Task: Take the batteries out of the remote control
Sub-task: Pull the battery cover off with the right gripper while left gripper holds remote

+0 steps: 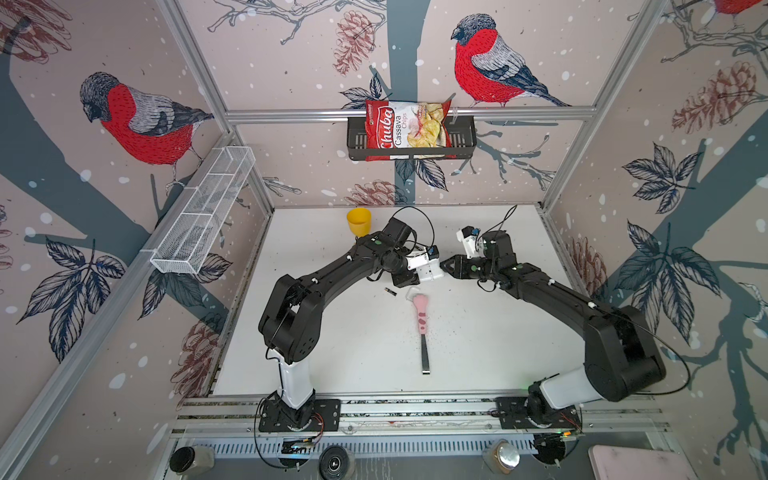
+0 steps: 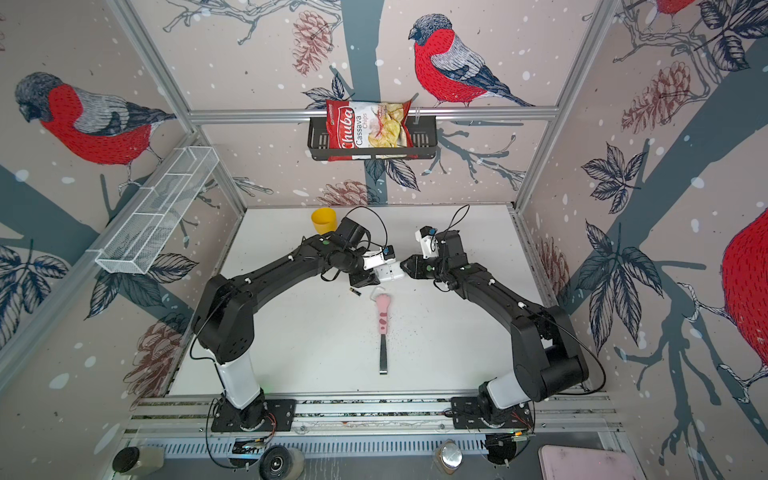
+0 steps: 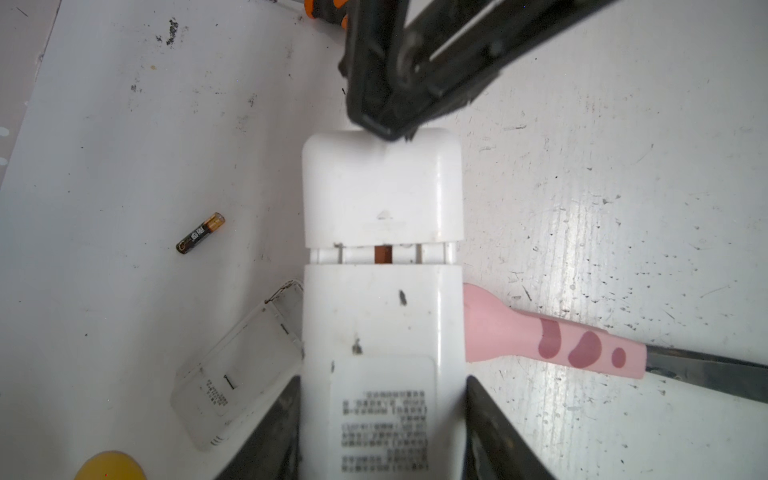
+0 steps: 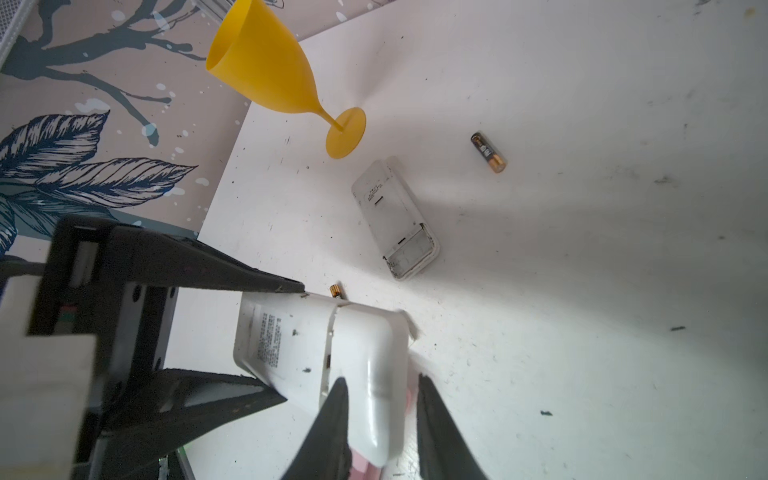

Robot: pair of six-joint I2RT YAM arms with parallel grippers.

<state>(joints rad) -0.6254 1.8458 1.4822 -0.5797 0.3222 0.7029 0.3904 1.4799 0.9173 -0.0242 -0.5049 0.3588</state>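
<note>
Left gripper [image 3: 382, 378] clamps white plastic remote control [image 3: 382, 316] by long edges, over scuffed white tabletop [image 3: 124, 124]. Right gripper [image 3: 384, 126] pinches rounded end of remote's sliding cover, which is slid part open (coppery glint in gap). Slim black battery with gold end [image 3: 200, 232] lies loose on tabletop, near translucent plastic sleeve [image 3: 237, 365]. Pink spotted tool handle [image 3: 552, 332] lies on remote's other side.

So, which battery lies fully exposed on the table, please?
The lone battery near the loose cover; the other battery does too, though the right wrist view shows only its gold tip behind the remote control.
</note>
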